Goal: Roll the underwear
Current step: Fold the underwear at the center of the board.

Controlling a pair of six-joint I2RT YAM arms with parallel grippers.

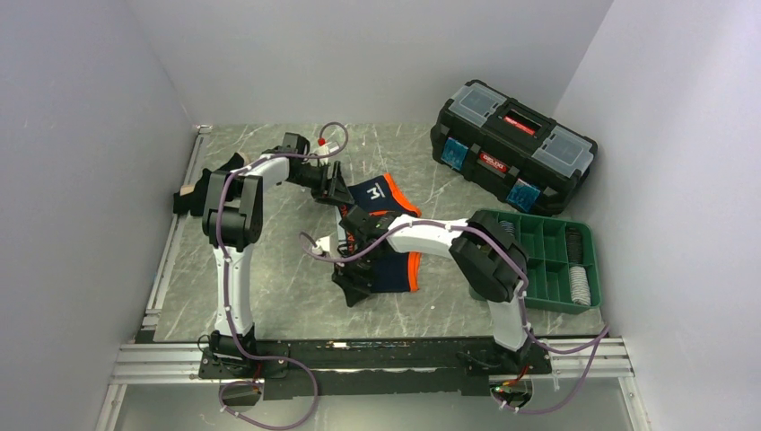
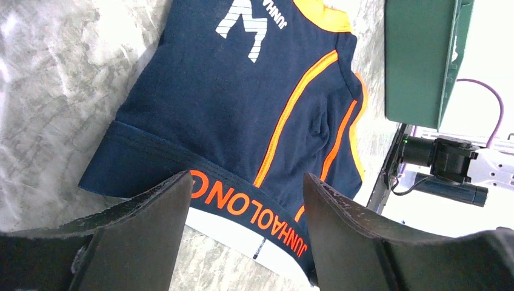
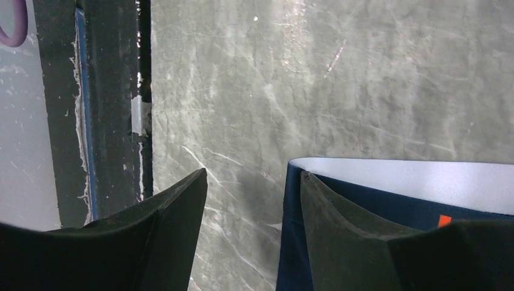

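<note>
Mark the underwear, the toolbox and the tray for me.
underwear (image 2: 230, 109): left wrist view, on the navy front panel.
toolbox (image 1: 513, 148): top external view, on the middle of its black body.
tray (image 1: 561, 305): top external view, on its near rim.

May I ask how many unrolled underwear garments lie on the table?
2: a navy, orange-trimmed pair at centre; a black, tan-banded pair by the left wall. Rolled ones may hide in the green plastic tray.
</note>
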